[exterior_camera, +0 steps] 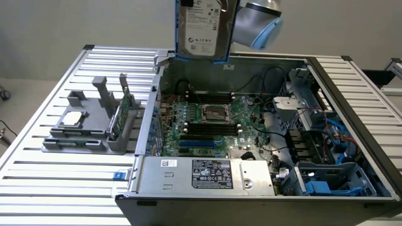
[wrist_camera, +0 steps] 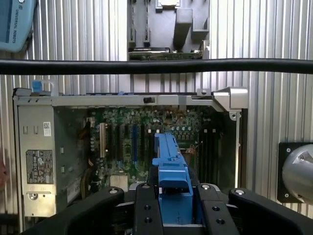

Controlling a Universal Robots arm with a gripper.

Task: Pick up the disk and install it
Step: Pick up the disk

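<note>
Hanging at twelve o'clock in the exterior view, the disk (exterior_camera: 199, 28) is upright in the air, its white label facing the camera and its blue frame at the lower edge. It sits above the far wall of the open case (exterior_camera: 351, 94), touching nothing, probably so it clears the walls and cables. In the wrist view the gripper (wrist_camera: 178, 210) is clenched on the disk's blue frame, one black finger on each side, which leaves the board (wrist_camera: 146, 132) below open to view. A bay (exterior_camera: 326, 181) with blue fittings lies at five o'clock of the case. The grey holder (exterior_camera: 88, 127) stands on the surface (exterior_camera: 75, 188) at nine o'clock, well apart from the disk.
</note>
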